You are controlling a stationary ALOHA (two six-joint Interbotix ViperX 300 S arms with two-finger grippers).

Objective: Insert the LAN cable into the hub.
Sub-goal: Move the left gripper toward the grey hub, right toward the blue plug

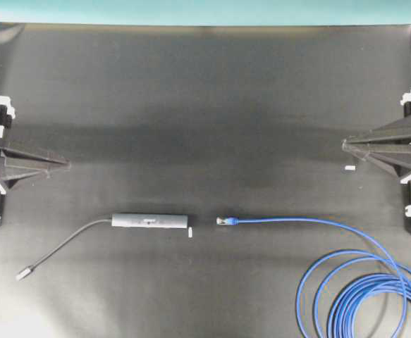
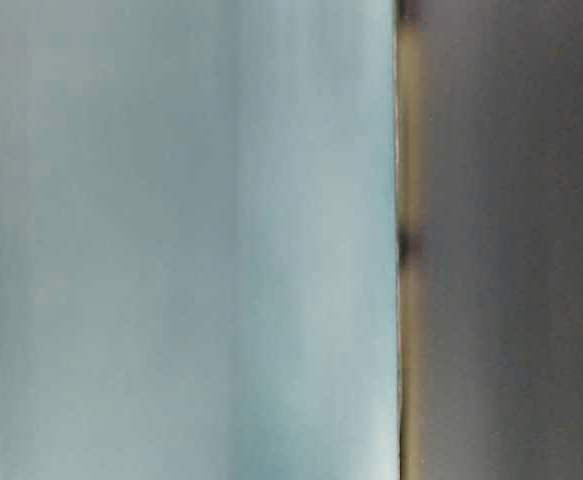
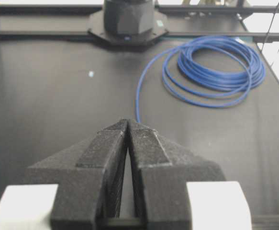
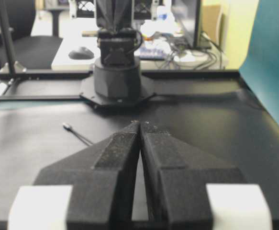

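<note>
Blue LAN cable (image 1: 311,222) plug just beside the hub (image 1: 149,220), untouched.

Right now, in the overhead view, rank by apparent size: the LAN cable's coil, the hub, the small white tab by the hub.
1. LAN cable coil, largest, partly cut off by the frame.
2. Hub.
3. White tab, smallest.

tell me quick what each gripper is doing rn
left gripper: closed, holding nothing
right gripper: closed, holding nothing
</note>
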